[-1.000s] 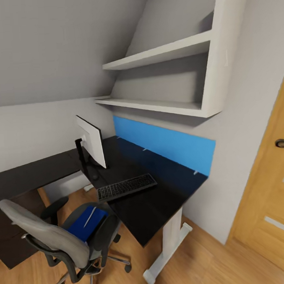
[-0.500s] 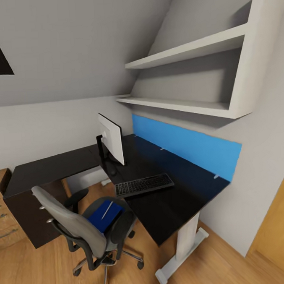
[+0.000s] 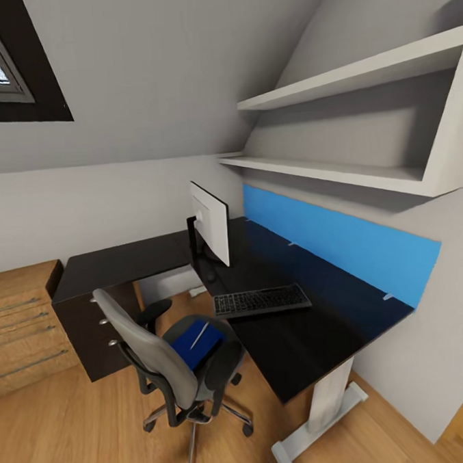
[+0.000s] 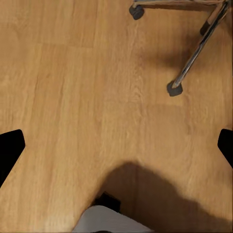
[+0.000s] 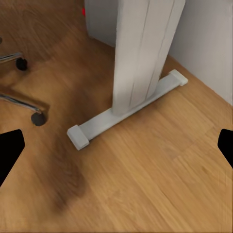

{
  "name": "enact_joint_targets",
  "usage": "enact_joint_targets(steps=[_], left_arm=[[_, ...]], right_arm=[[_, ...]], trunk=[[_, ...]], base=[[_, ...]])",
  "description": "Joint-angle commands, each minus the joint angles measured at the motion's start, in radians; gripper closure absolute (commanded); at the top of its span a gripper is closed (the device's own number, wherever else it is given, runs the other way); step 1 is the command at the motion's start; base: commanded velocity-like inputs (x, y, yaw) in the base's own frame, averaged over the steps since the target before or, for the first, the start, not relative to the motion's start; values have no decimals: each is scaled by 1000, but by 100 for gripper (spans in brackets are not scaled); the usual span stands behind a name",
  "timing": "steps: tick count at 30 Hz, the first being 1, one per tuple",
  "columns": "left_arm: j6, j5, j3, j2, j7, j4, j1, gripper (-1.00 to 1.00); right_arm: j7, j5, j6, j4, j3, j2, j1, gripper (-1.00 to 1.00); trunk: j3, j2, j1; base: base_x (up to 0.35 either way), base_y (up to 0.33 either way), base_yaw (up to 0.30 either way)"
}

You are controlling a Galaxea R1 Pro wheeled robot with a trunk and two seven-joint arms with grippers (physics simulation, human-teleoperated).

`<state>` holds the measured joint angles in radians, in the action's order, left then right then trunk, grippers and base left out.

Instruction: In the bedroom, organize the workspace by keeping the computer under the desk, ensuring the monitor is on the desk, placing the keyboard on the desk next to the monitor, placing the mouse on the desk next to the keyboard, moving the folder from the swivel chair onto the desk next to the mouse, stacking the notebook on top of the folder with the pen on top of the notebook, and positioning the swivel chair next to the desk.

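Note:
The black L-shaped desk (image 3: 299, 337) carries the monitor (image 3: 211, 230) near its inner corner and the keyboard (image 3: 261, 301) in front of it. The grey swivel chair (image 3: 153, 356) stands against the desk's front edge. On its seat lies the blue folder (image 3: 209, 342) with a thin pale pen (image 3: 200, 335) across it. The notebook is out of view. My left gripper (image 4: 117, 148) hangs open over bare floor near the chair's castors (image 4: 174, 89). My right gripper (image 5: 117, 145) is open above the floor by the desk's white leg (image 5: 141, 53).
A low light-wood cabinet (image 3: 24, 319) stands left of the desk's black drawer unit (image 3: 93, 329). White shelves (image 3: 345, 80) and a blue back panel (image 3: 342, 242) line the wall behind the desk. A skylight (image 3: 2, 67) sits in the sloped ceiling. Wood floor lies open before the chair.
The whole head view has swung left: the door has slid out at the right, and the skylight and wood cabinet have come in. Desk, chair and their things stay put.

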<state>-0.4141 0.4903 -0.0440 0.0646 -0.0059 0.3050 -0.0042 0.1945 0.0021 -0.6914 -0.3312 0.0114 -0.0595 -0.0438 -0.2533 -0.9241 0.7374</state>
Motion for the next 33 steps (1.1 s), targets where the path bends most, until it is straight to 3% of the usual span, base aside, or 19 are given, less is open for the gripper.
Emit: enact_joint_targets(steps=[1,2,3,7,23,33], left_arm=[[-1,-46,-2,-2,0,0,0,-100],[-2,-97,-2,-4,1,0,0,-100],[-7,-201,-2,-6,3,0,0,-100],[-10,-230,-3,-6,3,1,0,-100],[-13,-239,-9,-9,4,27,0,-100],[-12,-240,-9,-10,8,34,0,-100]], right_arm=[[2,1,-3,0,1,0,-1,-100],[2,2,-3,1,1,0,-1,-100],[5,3,-3,1,1,-1,-1,-100],[5,4,-4,1,0,-2,0,-100],[5,5,-4,1,-1,-2,-1,-100],[5,6,-4,2,-1,-3,0,-100]], trunk=[[-1,-1,0],[-1,-1,0],[-1,-1,0],[-1,-1,0],[-1,-1,0],[-1,-1,0]], base=[[0,0,245],[0,0,244],[0,0,145],[0,0,80],[0,0,16],[59,-219,242]])
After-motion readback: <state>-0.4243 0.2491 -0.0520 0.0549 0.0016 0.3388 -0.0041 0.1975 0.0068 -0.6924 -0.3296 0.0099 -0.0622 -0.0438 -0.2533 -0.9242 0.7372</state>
